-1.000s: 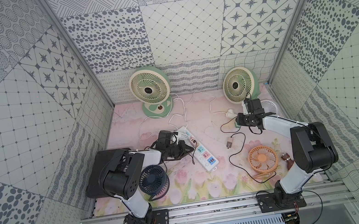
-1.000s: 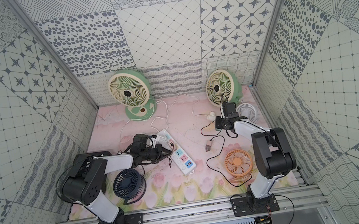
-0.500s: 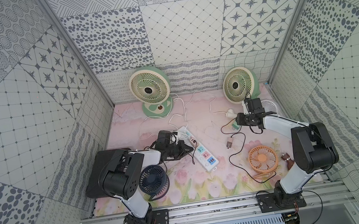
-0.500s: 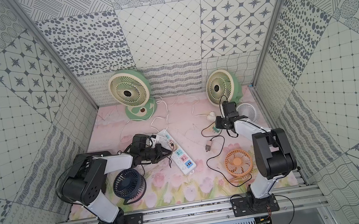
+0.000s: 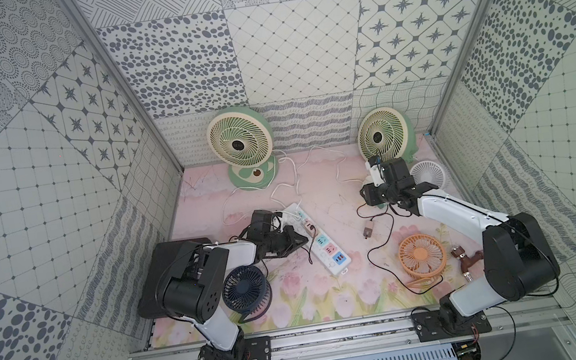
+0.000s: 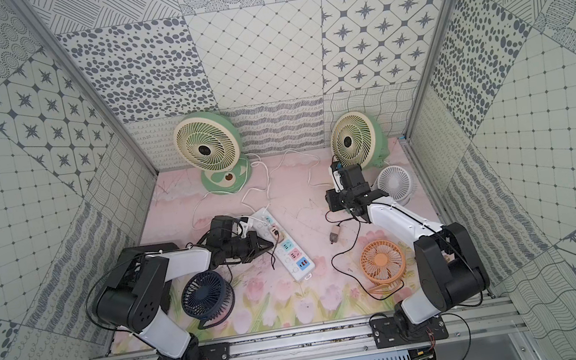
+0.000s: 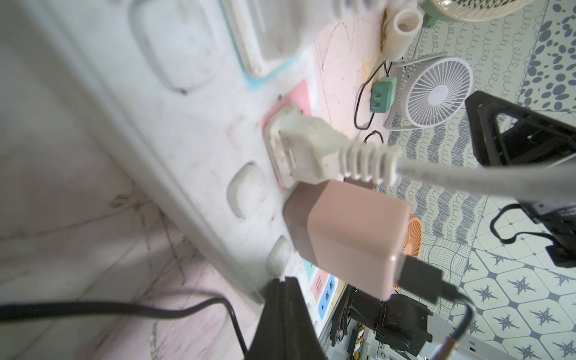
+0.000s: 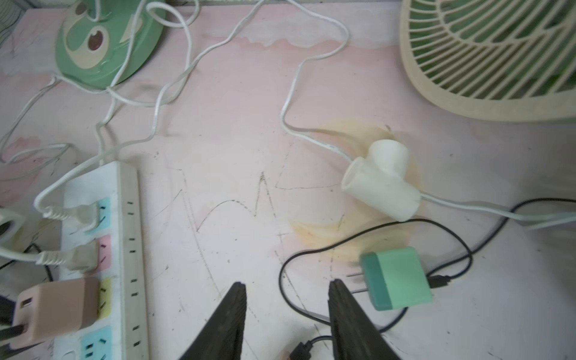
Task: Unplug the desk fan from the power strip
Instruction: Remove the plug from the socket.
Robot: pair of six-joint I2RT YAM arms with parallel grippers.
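Power strip (image 5: 320, 240): there it is, flat near the middle of the pink floral tabletop (image 5: 330, 190), lying on a slant. Its cord end points at the back wall and its blue USB end at the front rail.
Sockets: from the cord end, a white plug (image 8: 78, 215) sits in the blue one and a second white plug (image 7: 311, 149) in the pink. A pinkish-brown adapter (image 7: 352, 237) fills the yellow, with a black USB lead (image 7: 420, 277) in its back.
Left tool (image 7: 282, 282): pinched tight on nothing, its tip right at the strip's long edge beside that adapter. I cannot tell whether it touches.
Right tool (image 8: 286, 283): well apart from the strip, parted about halfway. Only tabletop and a loop of black cable (image 8: 343, 240) lie between its tips.
Green adapter (image 8: 396, 277): loose on the tabletop, just beside one finger (image 8: 346, 318), bare prongs aimed at it.
White pipe tee (image 8: 380, 180): near the green adapter, on its side toward the back wall.
Back wall: beyond the strip's cord end, a green fan on a round base (image 5: 240, 145) and a second green fan (image 5: 382, 136) stand upright. White cords (image 8: 311, 136) trail across the tabletop.
Small fans: the navy fan (image 5: 245, 292) is on the left tool's side of the strip. The orange fan (image 5: 421, 255) lies face up on the other side, and the white fan (image 5: 429, 175) sits beyond the right tool.
Brown plug (image 5: 367, 232): alone between the strip and the orange fan.
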